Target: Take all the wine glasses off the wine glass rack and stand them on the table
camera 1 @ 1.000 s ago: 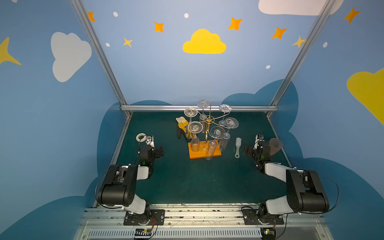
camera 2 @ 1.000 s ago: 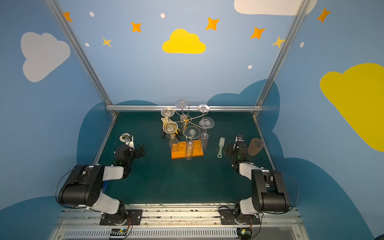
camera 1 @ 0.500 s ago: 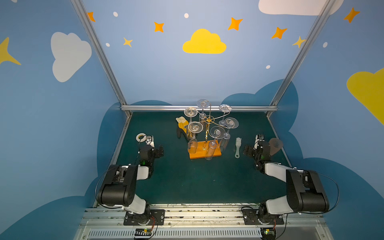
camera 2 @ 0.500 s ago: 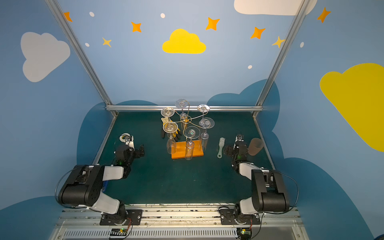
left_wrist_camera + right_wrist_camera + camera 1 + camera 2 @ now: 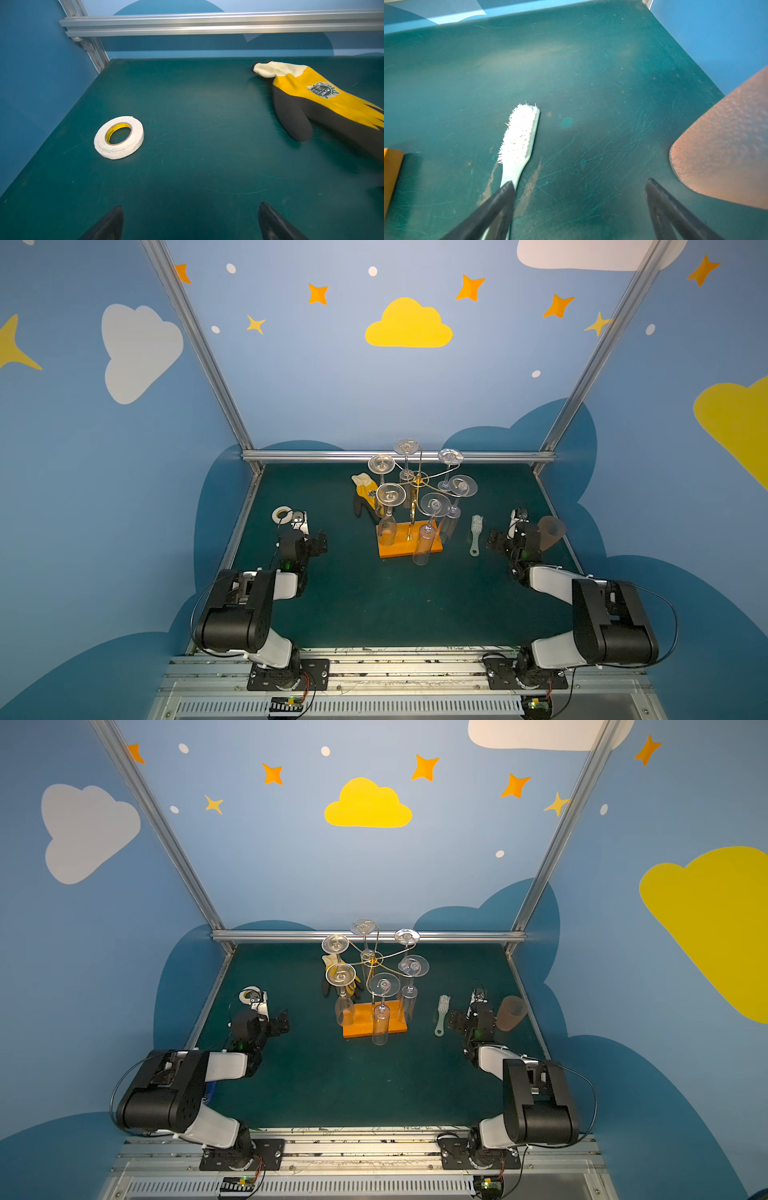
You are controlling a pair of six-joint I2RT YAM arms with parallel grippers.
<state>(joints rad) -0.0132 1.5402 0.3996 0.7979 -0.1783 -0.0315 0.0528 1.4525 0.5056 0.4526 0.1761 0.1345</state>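
one wine glass (image 5: 387, 526) seems to have swung on the wine glass rack (image 5: 399, 549); left fingers (image 5: 108, 224), right fingers (image 5: 492, 207) apart.

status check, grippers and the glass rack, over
Left gripper open, right gripper open, both empty. Wine glass rack untouched, six glasses hanging. Brush between right gripper and rack.

Green tabletop (image 5: 374, 597), five things on it.
Tape roll (image 5: 118, 137) and work glove (image 5: 324, 104) lie ahead of the left gripper (image 5: 190, 204). The right gripper (image 5: 581, 181) sits between the brush (image 5: 519, 141) and the frosted brown cup (image 5: 724, 145). The wine glass rack (image 5: 409, 541) stands between both grippers.
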